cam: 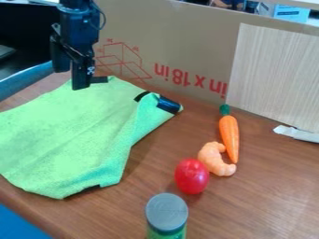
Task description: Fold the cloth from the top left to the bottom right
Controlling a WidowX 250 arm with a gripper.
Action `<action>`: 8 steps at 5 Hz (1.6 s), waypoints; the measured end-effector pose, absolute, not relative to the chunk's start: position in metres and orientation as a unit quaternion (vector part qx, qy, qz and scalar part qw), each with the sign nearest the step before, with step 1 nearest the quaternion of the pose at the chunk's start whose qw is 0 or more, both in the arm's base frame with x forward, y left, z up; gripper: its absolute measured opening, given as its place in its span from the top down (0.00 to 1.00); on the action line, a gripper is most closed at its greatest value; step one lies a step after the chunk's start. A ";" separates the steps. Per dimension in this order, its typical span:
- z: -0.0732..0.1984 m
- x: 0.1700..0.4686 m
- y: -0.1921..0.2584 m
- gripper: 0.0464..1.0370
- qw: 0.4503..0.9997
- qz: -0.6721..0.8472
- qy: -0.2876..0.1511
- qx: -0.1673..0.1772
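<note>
- Brown wood-grain table (pixel 268 200): supports the cloth and loose items.
- Cardboard panel (pixel 187 28): upright along the rear, red print inverted.
- Green cloth (pixel 62 130): on the left part of the table, mostly spread; right side raised in a ridge, dark strips at its edges.
- Light wood-grain board (pixel 274 74): upright, in front of the cardboard at right.
- Black gripper (pixel 71 78): at the cloth's far corner, pointing down; fingers apart, nothing seen between them. Contact with cloth: cannot tell.
- Grey-lidded green canister (pixel 167 212): upright, near edge of view.
- Toy carrot (pixel 229 135): right of the cloth, green top toward the board.
- Curved orange toy shrimp (pixel 213 160): beside the carrot.
- Red toy tomato (pixel 192 176): just beside the shrimp.
</note>
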State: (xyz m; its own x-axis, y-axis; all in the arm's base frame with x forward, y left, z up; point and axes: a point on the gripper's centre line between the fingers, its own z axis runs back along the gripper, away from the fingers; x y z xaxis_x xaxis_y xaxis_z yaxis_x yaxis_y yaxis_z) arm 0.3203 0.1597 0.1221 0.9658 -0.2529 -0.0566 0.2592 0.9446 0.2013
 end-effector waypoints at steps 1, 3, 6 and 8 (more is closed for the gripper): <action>0.109 0.320 0.159 0.04 0.987 -0.130 0.031 0.094; 0.090 0.325 0.191 0.04 0.990 -0.095 0.068 0.076; 0.080 0.363 0.219 0.04 0.965 -0.231 0.019 0.126; 0.080 0.367 0.245 0.04 0.962 -0.258 0.005 0.083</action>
